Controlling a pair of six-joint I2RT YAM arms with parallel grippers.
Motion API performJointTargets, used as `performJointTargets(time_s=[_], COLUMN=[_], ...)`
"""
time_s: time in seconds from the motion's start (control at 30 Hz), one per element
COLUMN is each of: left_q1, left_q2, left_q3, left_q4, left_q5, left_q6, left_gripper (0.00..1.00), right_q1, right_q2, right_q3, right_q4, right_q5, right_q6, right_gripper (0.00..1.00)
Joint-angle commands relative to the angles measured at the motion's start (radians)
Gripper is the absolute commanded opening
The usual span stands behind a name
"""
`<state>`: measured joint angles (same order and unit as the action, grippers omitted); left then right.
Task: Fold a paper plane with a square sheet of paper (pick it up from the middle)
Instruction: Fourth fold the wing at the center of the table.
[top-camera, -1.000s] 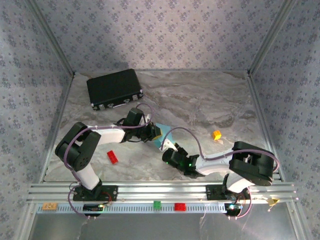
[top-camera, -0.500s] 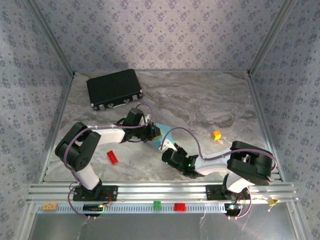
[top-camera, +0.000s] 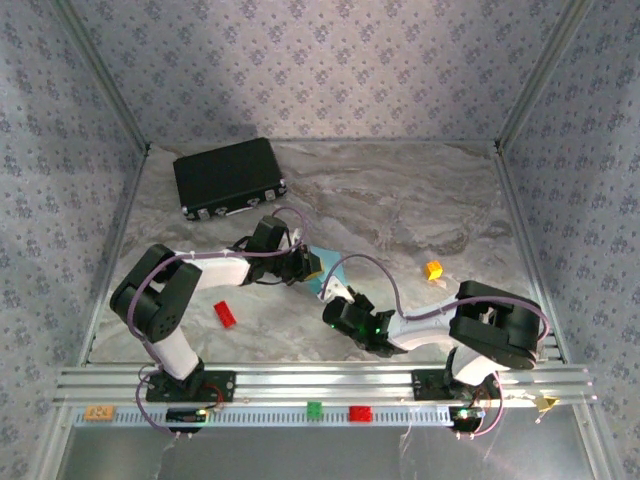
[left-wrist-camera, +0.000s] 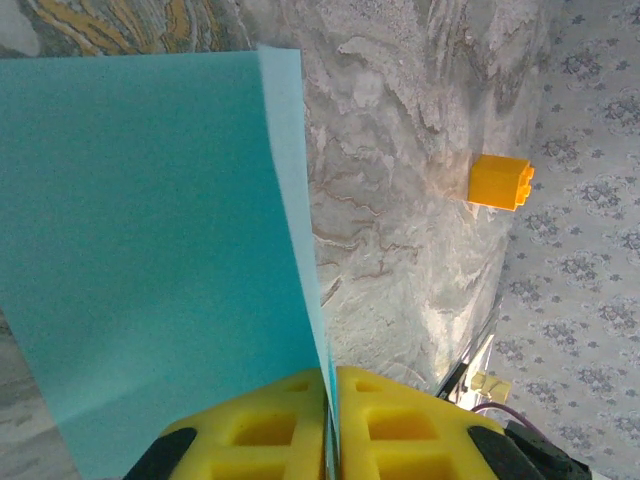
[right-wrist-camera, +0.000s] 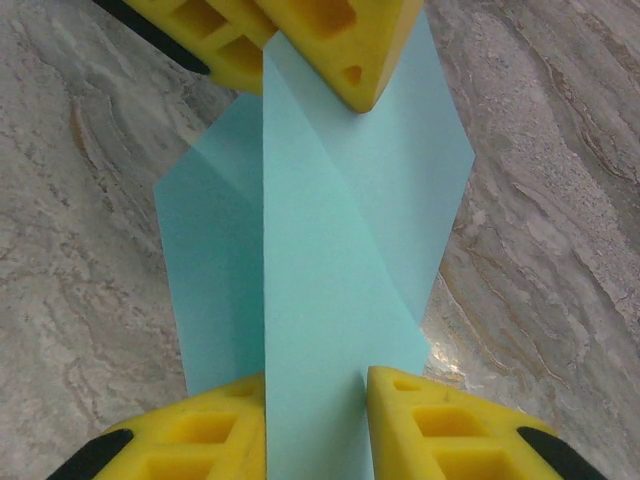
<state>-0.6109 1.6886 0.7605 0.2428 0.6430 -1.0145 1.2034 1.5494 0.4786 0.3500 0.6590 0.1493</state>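
Note:
The square sheet of paper (top-camera: 328, 268), light blue, hangs between my two grippers just above the table's middle, folded into overlapping flaps with a diagonal crease (right-wrist-camera: 330, 230). My left gripper (left-wrist-camera: 330, 420) is shut on one edge of the paper (left-wrist-camera: 150, 230), its yellow pads pressed together with the sheet between them. In the right wrist view those same pads (right-wrist-camera: 340, 40) sit at the top. My right gripper (right-wrist-camera: 316, 425) is at the opposite end of the sheet, jaws apart, with a flap lying between its pads (right-wrist-camera: 440, 425). From above, the left gripper (top-camera: 312, 265) and right gripper (top-camera: 333, 296) nearly touch.
A black case (top-camera: 229, 177) lies at the back left. A red brick (top-camera: 225, 314) sits by the left arm and an orange brick (top-camera: 433, 269) to the right (left-wrist-camera: 500, 182). Green (top-camera: 314, 409) and red (top-camera: 359, 413) bricks rest on the front rail.
My right gripper's jaws have narrowed around the paper flap and the right arm has edged slightly left. The left gripper keeps its hold in place.

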Motion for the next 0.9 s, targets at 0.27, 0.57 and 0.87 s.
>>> performJointTargets(time_s=[0.27, 0.57, 0.87], left_q1=[-0.004, -0.005, -0.005], left_q2=[-0.029, -0.027, -0.027], left_q3=[0.023, 0.023, 0.023], left_q4=[-0.014, -0.013, -0.019], left_q5=[0.015, 0.014, 0.015], left_q6=[0.017, 0.017, 0.019], left_gripper=[0.10, 0.10, 0.10], right_q1=[0.007, 0.006, 0.005], right_q2=[-0.007, -0.012, -0.013], right_q3=[-0.011, -0.006, -0.013], right_q4=[0.015, 0.018, 0.041], right_q5=[0.025, 0.023, 0.013], right_q6=[0.032, 0.040, 0.055], right_gripper=[0.23, 0.28, 0.29])
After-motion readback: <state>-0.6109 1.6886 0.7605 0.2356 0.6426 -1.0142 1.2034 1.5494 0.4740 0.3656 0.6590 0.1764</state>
